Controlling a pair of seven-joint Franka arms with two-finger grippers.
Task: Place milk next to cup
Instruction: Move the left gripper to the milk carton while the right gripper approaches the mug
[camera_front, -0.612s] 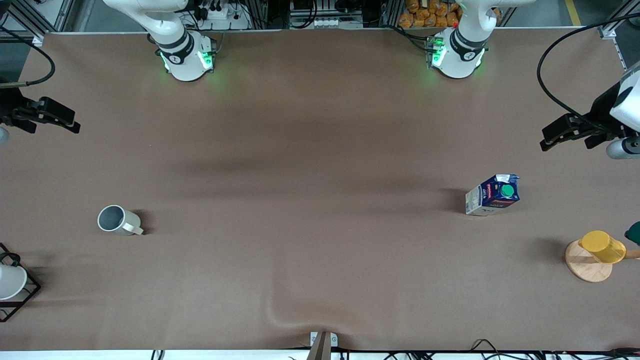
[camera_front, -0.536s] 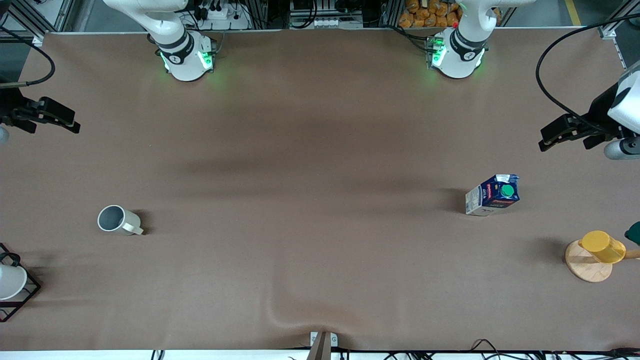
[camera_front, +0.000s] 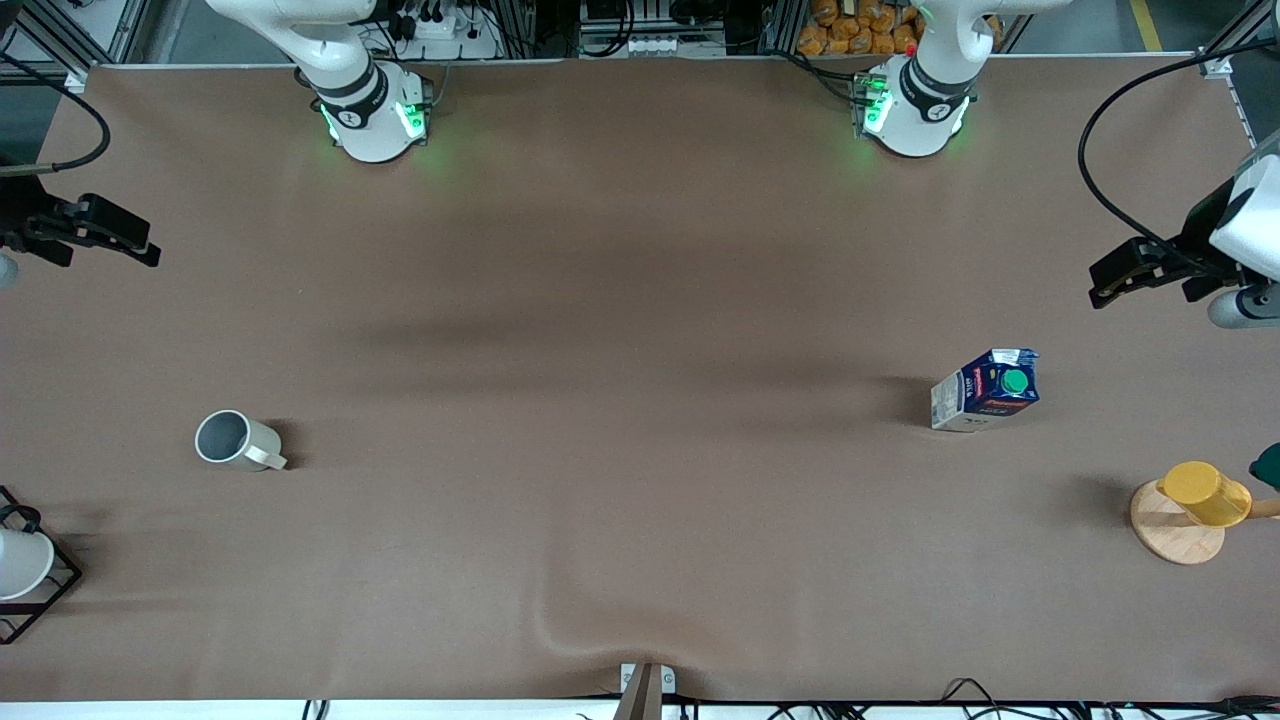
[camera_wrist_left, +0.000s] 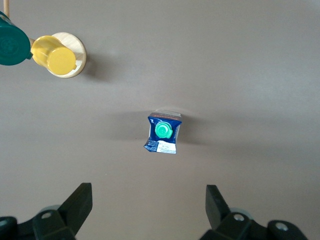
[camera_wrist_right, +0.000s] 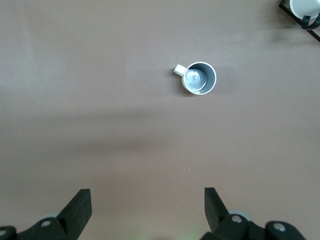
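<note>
Left gripper (camera_front: 1118, 282) is up in the air over the left arm's end of the table (camera_front: 640, 300), fingers (camera_wrist_left: 80, 202) spread wide, nothing between them. Right gripper (camera_front: 130, 243) hangs over the right arm's end, fingers (camera_wrist_right: 80, 205) equally wide apart and empty; that arm waits.

We see the milk (camera_front: 986, 390) standing upright on the table toward the left arm's end, green cap up, well apart from both grippers. In the left wrist view it (camera_wrist_left: 163, 132) sits alone on bare cloth. The cup (camera_front: 236, 441) stands upright toward the right arm's end, handle pointing toward the left arm's end, mouth up. Milk and cup are well apart.

Yellow cup (camera_front: 1205, 493) on a wooden disc (camera_front: 1172, 535) sits nearer the front camera than the milk. Black wire rack (camera_front: 30, 600) with a white cup (camera_front: 20, 562) is nearer the camera than the cup.
</note>
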